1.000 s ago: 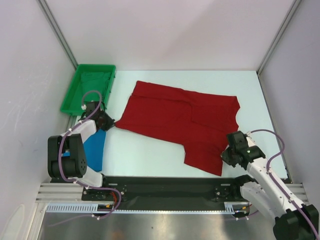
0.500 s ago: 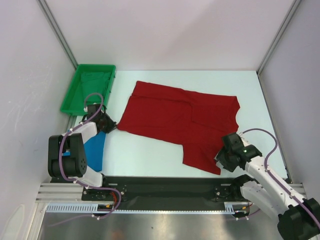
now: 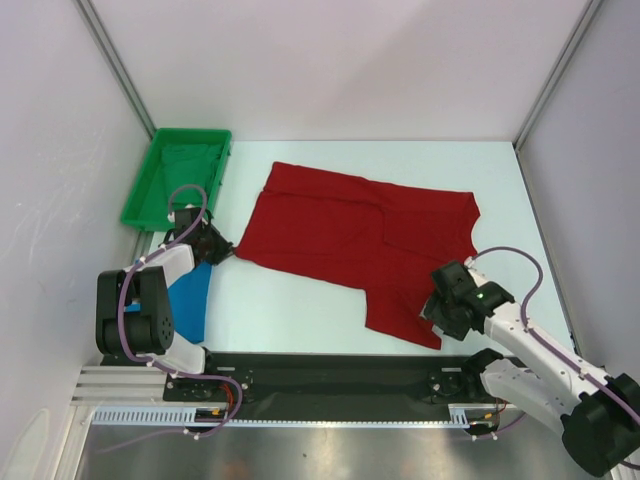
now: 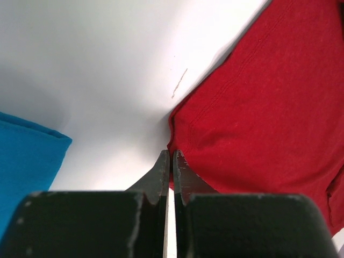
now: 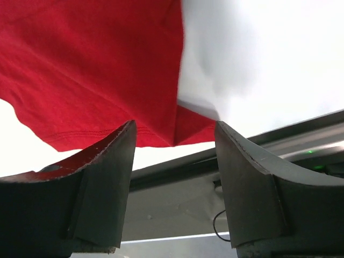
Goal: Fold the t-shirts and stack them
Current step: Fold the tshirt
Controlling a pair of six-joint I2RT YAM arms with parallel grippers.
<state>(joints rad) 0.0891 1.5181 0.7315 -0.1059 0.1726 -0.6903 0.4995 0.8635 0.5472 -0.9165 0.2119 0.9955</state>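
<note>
so the red t-shirt [image 3: 350, 235] lies spread out mid-table [image 3: 290, 300], and the blue t-shirt [image 3: 188, 300] sits folded at the near left. The left pincer [image 4: 171, 156] is squeezed shut right at the red one's left corner, can't tell if it's actually got cloth. The right pincer [image 5: 174, 126] hangs wide open over the near right corner, gripping nothing.

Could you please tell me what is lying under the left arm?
A blue shirt lies on the table there. Its near part shows beside the arm; the arm covers its left and far parts, so its whole outline cannot be seen.
</note>
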